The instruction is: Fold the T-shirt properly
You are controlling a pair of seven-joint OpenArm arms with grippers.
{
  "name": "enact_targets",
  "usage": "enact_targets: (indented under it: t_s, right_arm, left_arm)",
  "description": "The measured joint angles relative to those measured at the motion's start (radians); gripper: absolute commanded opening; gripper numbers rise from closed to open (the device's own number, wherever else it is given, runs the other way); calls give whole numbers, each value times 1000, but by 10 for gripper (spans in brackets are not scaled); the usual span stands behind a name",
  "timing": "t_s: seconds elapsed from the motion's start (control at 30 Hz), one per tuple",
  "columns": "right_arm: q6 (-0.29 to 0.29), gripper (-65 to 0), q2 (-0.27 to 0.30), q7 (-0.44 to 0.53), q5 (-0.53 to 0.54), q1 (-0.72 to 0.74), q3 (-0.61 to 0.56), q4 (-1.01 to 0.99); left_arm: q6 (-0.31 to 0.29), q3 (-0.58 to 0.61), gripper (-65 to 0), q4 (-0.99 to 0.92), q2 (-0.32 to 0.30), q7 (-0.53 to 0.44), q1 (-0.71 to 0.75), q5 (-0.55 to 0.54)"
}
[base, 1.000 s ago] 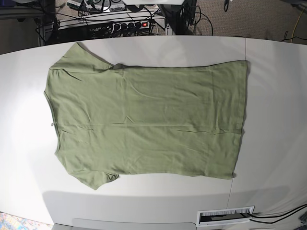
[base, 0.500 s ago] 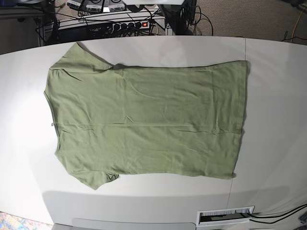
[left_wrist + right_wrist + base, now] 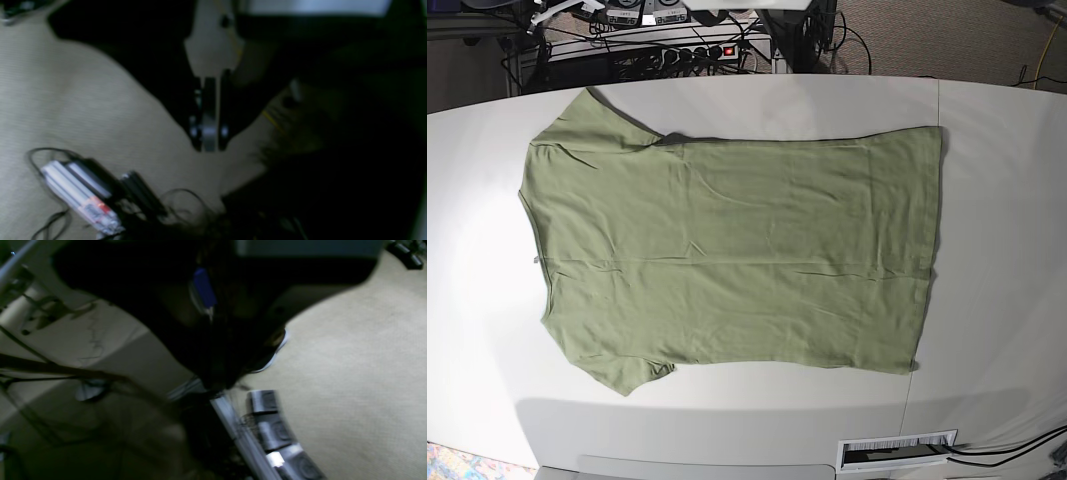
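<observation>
In the base view the T-shirt point(image 3: 727, 255) lies spread flat across the middle of the white table point(image 3: 997, 200), its neckline and both short sleeves toward the left of the frame and its hem toward the right, with neither arm over it. The left gripper point(image 3: 209, 146) shows in its own dim wrist view with its jaws drawn together on nothing, hanging above beige carpet point(image 3: 66, 100) with a power strip point(image 3: 80, 196) at lower left. The right gripper point(image 3: 217, 383) is only a dark blurred shape at the centre of its view, seemingly closed and empty, over the same sort of carpet beside another power strip point(image 3: 280, 433).
</observation>
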Motion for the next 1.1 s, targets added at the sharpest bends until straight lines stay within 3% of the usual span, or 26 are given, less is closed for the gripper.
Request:
enact_targets:
  t_s: [0.1, 0.3, 0.57, 0.73, 0.87, 1.1]
  right_arm:
    - [-1, -650, 0, -17, -38, -45, 40, 70]
    - [-21, -650, 3, -47, -60, -122, 140, 226]
    - [-25, -650, 5, -142, -163, -187, 200, 437]
    - [-63, -650, 5, -184, -190, -187, 201, 508]
    - [-66, -650, 5, -188, -260, -187, 202, 522]
    - [-122, -650, 5, -207, -344, -187, 202, 522]
  left_arm:
    - [14, 3, -650, 56, 0, 3, 28, 80]
    - [97, 3, -650, 174, -2, 79, 31, 122]
    - [100, 3, -650, 338, -3, 158, 33, 245]
    - [120, 4, -650, 437, -10, 208, 33, 290]
    - [120, 4, -650, 467, -28, 206, 24, 307]
    - [118, 6, -650, 469, -28, 162, -104, 287]
